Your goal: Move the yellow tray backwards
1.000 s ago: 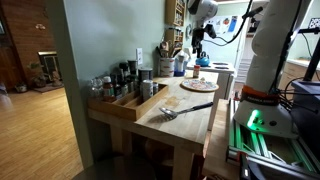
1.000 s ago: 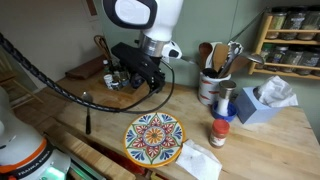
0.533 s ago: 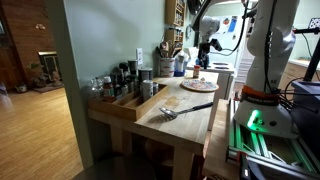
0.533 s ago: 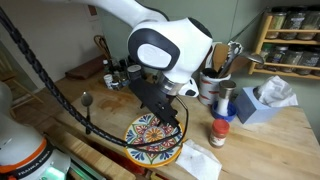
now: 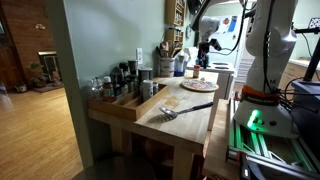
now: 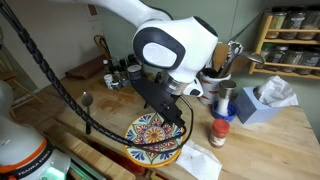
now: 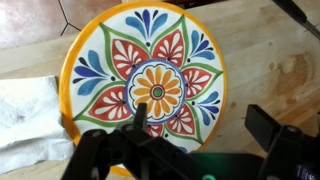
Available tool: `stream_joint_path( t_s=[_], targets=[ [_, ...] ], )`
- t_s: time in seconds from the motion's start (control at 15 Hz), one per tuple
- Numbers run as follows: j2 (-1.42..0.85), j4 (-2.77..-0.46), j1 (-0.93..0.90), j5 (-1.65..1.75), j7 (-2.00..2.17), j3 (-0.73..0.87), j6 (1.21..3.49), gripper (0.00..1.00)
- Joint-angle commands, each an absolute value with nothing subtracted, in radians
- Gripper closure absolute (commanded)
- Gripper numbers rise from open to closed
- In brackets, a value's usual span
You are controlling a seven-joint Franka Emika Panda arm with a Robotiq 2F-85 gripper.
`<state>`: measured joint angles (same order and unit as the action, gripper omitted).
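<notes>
The yellow tray (image 7: 150, 75) is a round shallow plate with a yellow rim and a bright floral pattern. It lies on the wooden table in both exterior views (image 6: 152, 138) (image 5: 198, 85). My gripper (image 7: 203, 125) is open and empty well above it. One finger hangs over the plate's patterned face, the other over the bare table past the rim. In an exterior view the gripper (image 6: 174, 116) hovers well above the plate's far edge. The arm hides part of the plate there.
A white napkin (image 7: 25, 110) lies against the plate's side. A red-capped jar (image 6: 219, 132), a blue tissue box (image 6: 265, 100) and a utensil holder (image 6: 212, 85) stand behind. A long wooden box of bottles (image 5: 125, 97) and a grey spoon (image 5: 180, 109) lie further along the table.
The arm moved a short way down and across towards the plate. In the last half second it only shifted slightly. The plate has not moved.
</notes>
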<state>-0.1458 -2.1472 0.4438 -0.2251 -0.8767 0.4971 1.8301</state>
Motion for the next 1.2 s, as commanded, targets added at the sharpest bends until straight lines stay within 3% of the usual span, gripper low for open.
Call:
stream_joint_path(
  t_s=[0.0,0.6,1.13],
  targets=[
    [-0.263,-2.047,0.532,-0.258,-0.955,0.485,1.784,0.00],
    [-0.503,-1.859,0.746,-0.239,-1.037,0.410,1.736,0.00],
    [-0.674,-1.661,0.950,-0.253,-1.149,0.269,1.521,0.00]
  ],
)
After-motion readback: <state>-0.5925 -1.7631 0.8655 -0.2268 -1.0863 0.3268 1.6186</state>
